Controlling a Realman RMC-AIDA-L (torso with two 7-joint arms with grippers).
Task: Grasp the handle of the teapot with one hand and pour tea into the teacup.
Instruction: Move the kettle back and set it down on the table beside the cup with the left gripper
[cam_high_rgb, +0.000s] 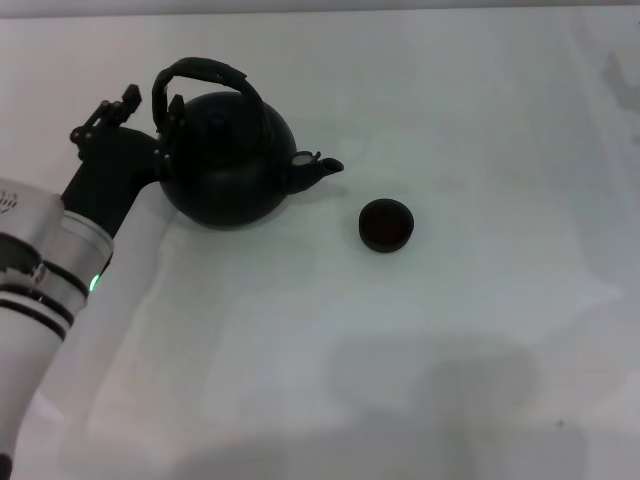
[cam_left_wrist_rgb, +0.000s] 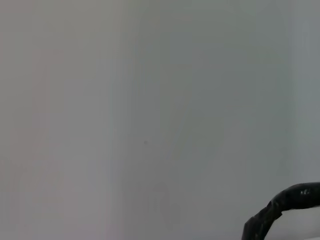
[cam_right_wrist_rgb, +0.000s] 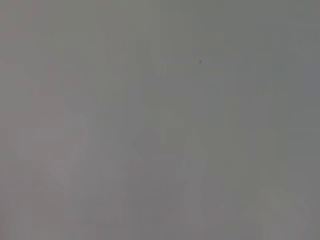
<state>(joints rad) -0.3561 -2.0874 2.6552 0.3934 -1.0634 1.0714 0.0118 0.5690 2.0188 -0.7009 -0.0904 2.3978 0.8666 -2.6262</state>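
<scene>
The teapot (cam_high_rgb: 228, 165) is seated on the white table (cam_high_rgb: 450, 340), spout directed toward the teacup (cam_high_rgb: 386, 224) positioned near it. The left gripper (cam_high_rgb: 160, 125) is located at the left base of the handle (cam_high_rgb: 200, 75); its fingers are partly open; whether they are moving cannot be determined. The right gripper is not visible.

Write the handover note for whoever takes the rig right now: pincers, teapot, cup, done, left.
Left pincer: at the teapot's left side, by the base of the handle; partly open, whether moving cannot be determined.
Right pincer: not in view.
Teapot: upright on the table, spout toward the teacup, which stands apart to its right.
Done: left arm brought up to the handle.
Left: open the left pincer fully, draw it back from the teapot.
</scene>
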